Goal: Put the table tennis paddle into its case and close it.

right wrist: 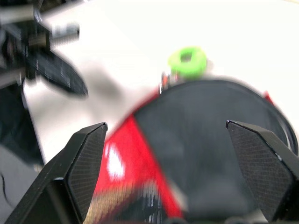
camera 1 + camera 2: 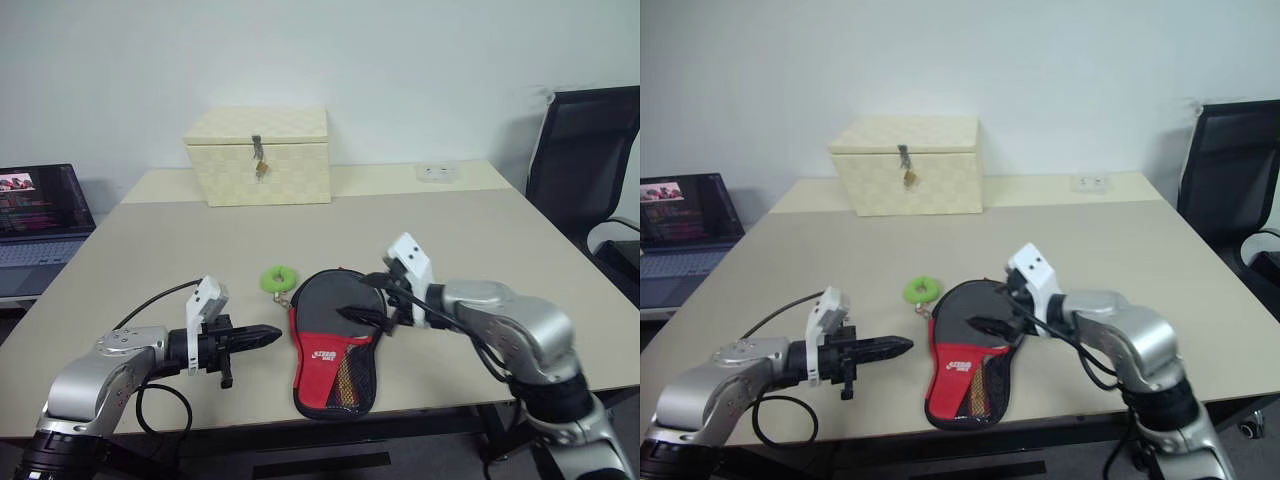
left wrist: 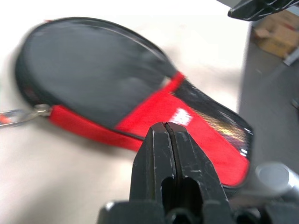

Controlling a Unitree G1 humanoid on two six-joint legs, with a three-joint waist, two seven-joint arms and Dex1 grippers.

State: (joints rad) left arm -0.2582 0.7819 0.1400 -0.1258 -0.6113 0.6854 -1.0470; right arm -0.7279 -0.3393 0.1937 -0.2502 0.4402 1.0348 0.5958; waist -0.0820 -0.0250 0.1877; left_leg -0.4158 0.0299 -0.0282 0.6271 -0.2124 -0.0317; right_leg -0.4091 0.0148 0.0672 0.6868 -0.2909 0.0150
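Centrally, case point(image 2: 333, 345) with unreadable white logo on red, left hand point(image 2: 272, 336) clenched beside it, right hand point(image 2: 372, 298) released above.

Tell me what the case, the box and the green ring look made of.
Case: soft fabric, matte grey-black top, red lower part, with a shiny mesh pocket near the narrow end. Box: cream woven-looking panels, maybe wicker or textured board, with a metal latch. Ring: smooth bright green, probably plastic or rubber; can't tell which.
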